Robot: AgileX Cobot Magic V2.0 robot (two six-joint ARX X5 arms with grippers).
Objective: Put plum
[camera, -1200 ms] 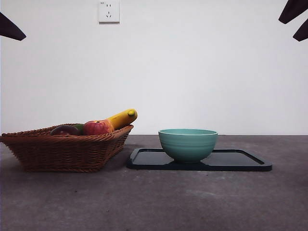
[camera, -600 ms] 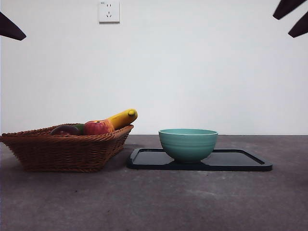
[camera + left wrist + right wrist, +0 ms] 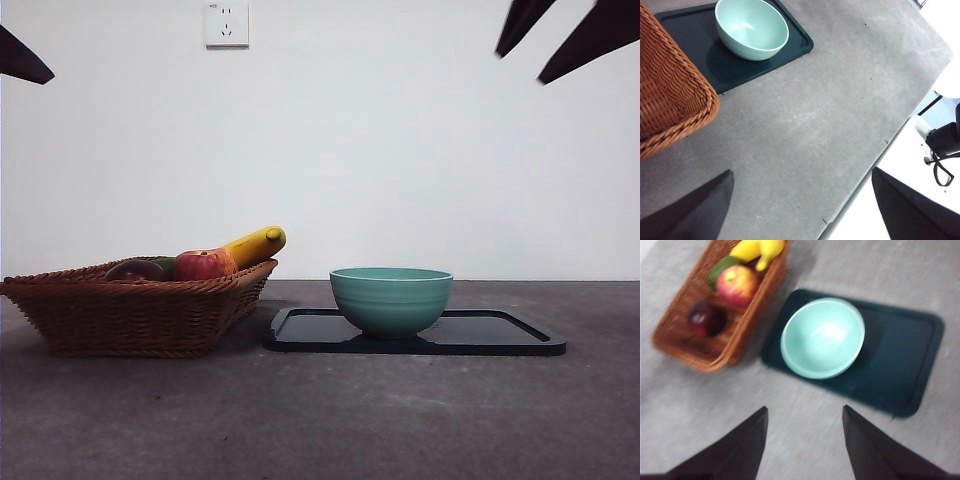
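The dark maroon plum (image 3: 706, 317) lies in the wicker basket (image 3: 680, 345); from the front only its top (image 3: 135, 270) shows above the basket rim (image 3: 140, 310). My right gripper (image 3: 805, 430) hangs high above the table, open and empty, and appears as two dark tips at the top right (image 3: 545, 40). It is well above the teal bowl (image 3: 822, 337) and apart from the plum. My left gripper (image 3: 800, 205) is open and empty, high over the table's bare part; its tip shows at the top left (image 3: 20, 58).
Beside the plum in the basket are a red-yellow apple (image 3: 737, 284), a green fruit (image 3: 722, 265) and a banana (image 3: 255, 245). The teal bowl (image 3: 390, 298) stands empty on a dark tray (image 3: 500, 335) to the right of the basket. The table edge (image 3: 875, 165) shows in the left wrist view.
The right gripper's dark tips have moved leftward along the top of the front view. The left arm and the objects have not moved.
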